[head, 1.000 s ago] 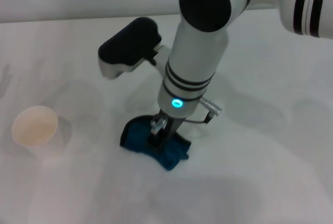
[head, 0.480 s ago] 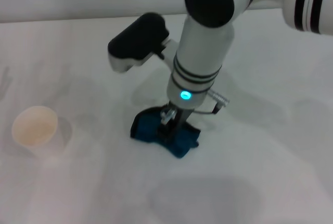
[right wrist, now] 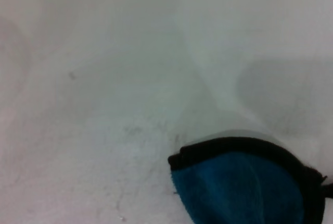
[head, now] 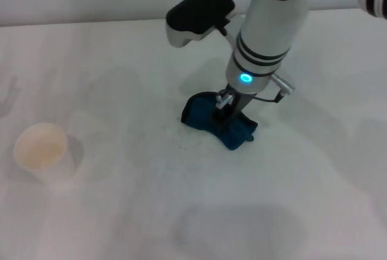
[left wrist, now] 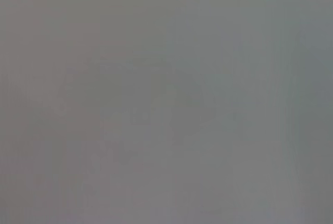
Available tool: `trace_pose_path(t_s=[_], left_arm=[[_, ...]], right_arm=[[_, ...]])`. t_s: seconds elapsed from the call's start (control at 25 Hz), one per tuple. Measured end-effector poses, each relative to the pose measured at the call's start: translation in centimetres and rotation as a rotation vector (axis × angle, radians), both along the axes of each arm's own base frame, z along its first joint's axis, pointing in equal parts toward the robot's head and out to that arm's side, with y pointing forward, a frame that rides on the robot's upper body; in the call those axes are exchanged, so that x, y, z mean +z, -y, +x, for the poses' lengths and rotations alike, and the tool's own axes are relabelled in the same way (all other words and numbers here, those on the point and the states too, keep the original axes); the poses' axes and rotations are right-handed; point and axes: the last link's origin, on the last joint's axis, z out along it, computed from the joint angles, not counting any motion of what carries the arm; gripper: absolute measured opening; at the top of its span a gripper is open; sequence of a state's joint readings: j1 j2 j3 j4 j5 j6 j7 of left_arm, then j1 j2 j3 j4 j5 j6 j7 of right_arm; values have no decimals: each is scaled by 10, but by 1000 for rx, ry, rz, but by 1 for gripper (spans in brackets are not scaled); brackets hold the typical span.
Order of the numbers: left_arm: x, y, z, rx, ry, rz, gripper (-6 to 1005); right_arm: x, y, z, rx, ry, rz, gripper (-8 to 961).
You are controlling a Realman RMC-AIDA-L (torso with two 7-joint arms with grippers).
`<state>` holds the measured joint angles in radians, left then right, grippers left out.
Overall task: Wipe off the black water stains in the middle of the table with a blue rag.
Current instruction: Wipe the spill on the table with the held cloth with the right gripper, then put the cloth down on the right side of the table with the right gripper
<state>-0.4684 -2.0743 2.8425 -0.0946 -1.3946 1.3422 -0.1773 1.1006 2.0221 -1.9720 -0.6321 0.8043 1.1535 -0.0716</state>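
Note:
My right gripper (head: 225,110) points straight down near the middle of the white table (head: 109,211) and is shut on the blue rag (head: 208,120), pressing it flat on the tabletop. The rag is dark blue with a black edge. It also shows in the right wrist view (right wrist: 244,187) at the picture's edge, lying on the table (right wrist: 104,78). No dark blotch of black water stains shows in any view; only faint grey specks mark the table beside the rag. The left gripper is out of view, and the left wrist view shows only plain grey.
A pale paper cup (head: 41,148) stands upright at the table's left side, well away from the rag. The right arm's black-and-white wrist housing (head: 199,12) hangs over the table behind the rag.
My right gripper has slid the blue rag across the table to the right and away from me. The cup has not moved.

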Motion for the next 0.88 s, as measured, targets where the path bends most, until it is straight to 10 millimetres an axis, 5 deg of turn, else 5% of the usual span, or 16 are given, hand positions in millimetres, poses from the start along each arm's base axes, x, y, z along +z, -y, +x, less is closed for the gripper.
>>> trace_pose_path(t_s=[0.2, 0.6, 0.88], left_arm=[[-1, 0, 1, 1, 12, 1, 880], [-1, -5, 4, -4, 12, 1, 879], [-1, -9, 8, -16, 15, 0, 880]], right_arm=[[16, 1, 27, -64, -12, 29, 149], [89, 10, 81, -211, 7, 203, 156], [97, 18, 100, -260, 23, 202, 160]])
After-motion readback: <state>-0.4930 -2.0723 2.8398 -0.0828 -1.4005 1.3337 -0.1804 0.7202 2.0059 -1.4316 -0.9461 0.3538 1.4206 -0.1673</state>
